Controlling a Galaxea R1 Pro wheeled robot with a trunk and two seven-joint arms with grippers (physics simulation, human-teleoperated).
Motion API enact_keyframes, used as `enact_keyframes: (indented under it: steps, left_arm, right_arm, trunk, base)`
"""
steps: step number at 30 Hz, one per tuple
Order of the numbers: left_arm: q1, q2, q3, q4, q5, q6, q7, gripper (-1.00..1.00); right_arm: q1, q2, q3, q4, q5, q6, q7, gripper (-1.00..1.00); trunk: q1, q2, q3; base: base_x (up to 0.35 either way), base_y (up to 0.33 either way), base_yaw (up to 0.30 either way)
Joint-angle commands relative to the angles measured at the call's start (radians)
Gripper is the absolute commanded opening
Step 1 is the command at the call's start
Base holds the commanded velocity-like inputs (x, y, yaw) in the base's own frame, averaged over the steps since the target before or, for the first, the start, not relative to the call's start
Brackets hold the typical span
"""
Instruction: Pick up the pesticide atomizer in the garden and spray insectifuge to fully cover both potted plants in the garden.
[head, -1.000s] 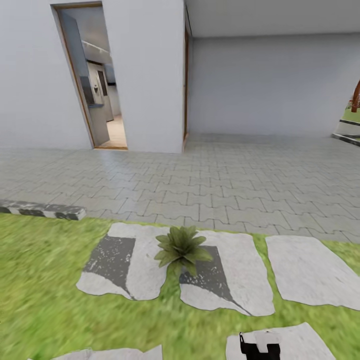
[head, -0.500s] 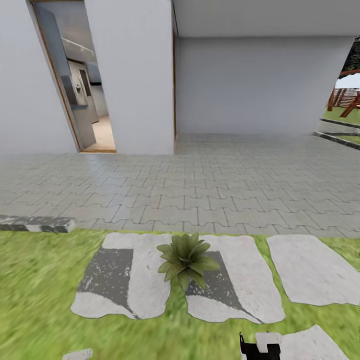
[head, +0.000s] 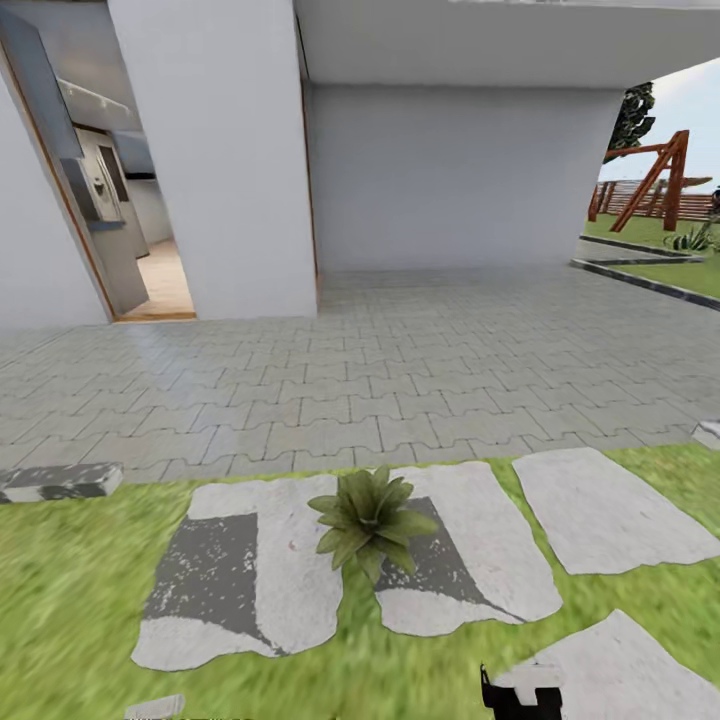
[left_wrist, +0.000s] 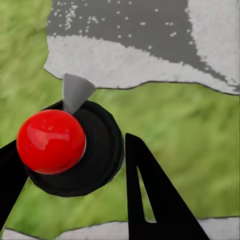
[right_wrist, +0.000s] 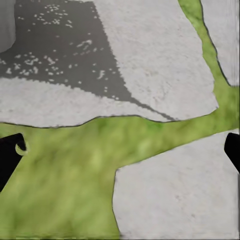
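Ahead, from the head view, faced one potted plant (head: 370, 520) rooted between two stepping stones (head: 250, 570), likely within spraying range. Left wrist: left gripper (left_wrist: 75, 165) clamped on atomizer (left_wrist: 65, 145), nozzle toward stepping stone, carried ready. Right wrist: right gripper (right_wrist: 120, 150) spread wide, empty, spare.

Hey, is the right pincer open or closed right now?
Open. In the right wrist view its black fingertips sit at opposite edges, with only grass and stepping stones between them.
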Motion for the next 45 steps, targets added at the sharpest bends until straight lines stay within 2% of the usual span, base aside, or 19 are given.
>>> enact_keyframes:
  steps: [1,11,12,15,17,20,22,23,24,25,26,27,28,30,31,34,37,42,45]
  left_arm:
    - [-0.001,0.000,0.008,-0.001,-0.011,-0.004,0.002,-1.00]
    - [-0.002,-0.001,-0.009,-0.006,-0.021,-0.003,-0.016,-1.00]
    - [-0.005,-0.001,-0.012,-0.007,-0.027,-0.002,-0.025,-1.00]
    - [-0.014,0.008,-0.059,-0.007,-0.078,0.003,-0.108,-1.00]
    - [-0.018,0.013,-0.098,-0.009,-0.123,0.007,-0.198,-1.00]
    - [-0.027,0.017,-0.118,-0.048,-0.198,0.013,-0.307,-1.00]
    - [-0.048,0.018,-0.123,-0.087,-0.282,0.022,-0.387,-1.00]
    - [-0.069,0.018,-0.123,-0.112,-0.352,0.040,-0.451,-1.00]
    - [-0.087,0.018,-0.124,-0.127,-0.398,0.057,-0.495,-1.00]
    - [-0.126,0.018,-0.124,-0.150,-0.473,0.097,-0.578,-1.00]
    - [-0.145,0.018,-0.124,-0.156,-0.500,0.111,-0.614,-1.00]
    - [-0.170,0.018,-0.125,-0.162,-0.531,0.124,-0.662,-1.00]
    - [-0.200,0.018,-0.126,-0.166,-0.580,0.131,-0.735,-1.00]
    - [-0.220,0.017,-0.126,-0.171,-0.644,0.135,-0.806,-1.00]
    - [-0.230,0.016,-0.126,-0.181,-0.699,0.138,-0.851,-1.00]
    - [-0.238,0.009,-0.126,-0.204,-0.797,0.141,-0.910,-1.00]
    - [-0.239,0.007,-0.127,-0.209,-0.830,0.142,-0.924,-1.00]
    - [-0.240,0.007,-0.131,-0.209,-0.847,0.142,-0.927,-1.00]
    - [-0.240,0.000,-0.128,-0.208,-0.881,0.143,-0.927,-1.00]
  right_arm:
    - [-0.001,0.000,-0.005,0.000,0.011,-0.002,-0.007,1.00]
    - [-0.001,0.002,-0.005,-0.002,0.011,-0.001,-0.005,1.00]
    - [-0.001,0.002,-0.003,-0.002,0.013,0.000,-0.004,1.00]
    - [-0.001,0.003,0.002,-0.004,0.018,0.001,0.000,1.00]
    - [-0.002,0.002,0.037,-0.011,0.037,0.000,0.001,1.00]
    - [-0.002,0.000,0.125,-0.060,0.087,0.000,0.002,1.00]
    - [-0.002,0.000,0.190,-0.095,0.117,0.000,0.008,1.00]
    - [-0.002,0.000,0.240,-0.116,0.132,0.000,0.029,1.00]
    - [-0.002,0.000,0.270,-0.132,0.139,0.000,0.051,1.00]
    - [-0.004,0.000,0.321,-0.170,0.145,0.002,0.115,1.00]
    - [-0.005,0.000,0.340,-0.185,0.148,0.003,0.158,1.00]
    - [-0.006,0.000,0.360,-0.206,0.150,0.007,0.238,1.00]
    - [-0.013,-0.001,0.376,-0.239,0.152,0.017,0.374,1.00]
    - [-0.023,-0.001,0.382,-0.278,0.152,0.027,0.496,1.00]
    - [-0.028,0.000,0.385,-0.305,0.152,0.034,0.575,1.00]
    - [-0.045,0.003,0.388,-0.354,0.152,0.058,0.728,1.00]
    - [-0.064,0.006,0.389,-0.369,0.152,0.087,0.825,1.00]
    - [-0.071,0.017,0.397,-0.372,0.150,0.096,0.856,1.00]
    - [-0.071,0.042,0.459,-0.372,0.150,0.097,0.858,1.00]
  trunk:
    - [-0.001,0.000,0.000]
    - [-0.001,0.000,0.008]
    - [-0.001,0.000,0.008]
    - [-0.001,0.000,0.008]
    - [-0.001,0.000,0.008]
    - [-0.001,0.000,0.008]
    - [-0.001,0.000,0.008]
    - [-0.001,0.000,0.008]
    - [-0.001,0.000,0.008]
    - [-0.001,0.000,0.008]
    - [-0.001,0.000,0.008]
    - [-0.001,0.000,0.008]
    - [-0.001,0.000,0.008]
    - [-0.001,0.000,0.008]
    - [-0.001,0.000,0.008]
    - [-0.001,0.000,0.008]
    - [-0.001,0.000,0.008]
    - [-0.001,0.000,0.008]
    - [-0.001,0.000,0.008]
  base:
    - [-0.173,0.189,-0.248]
    - [-0.025,0.027,-0.211]
    - [-0.001,0.001,-0.045]
    - [0.000,0.000,-0.016]
    - [0.000,0.000,-0.004]
    - [0.000,0.000,-0.001]
    - [0.000,0.000,0.000]
    - [0.000,0.000,0.000]
    - [0.000,0.000,0.000]
    - [0.000,0.000,0.000]
    - [0.000,0.000,0.000]
    - [0.000,0.000,0.000]
    - [0.000,0.000,0.000]
    - [0.000,0.000,0.000]
    - [0.000,0.000,0.000]
    - [0.000,0.000,0.000]
    - [0.000,0.000,0.000]
    - [0.000,0.000,0.000]
    - [0.000,0.000,0.000]
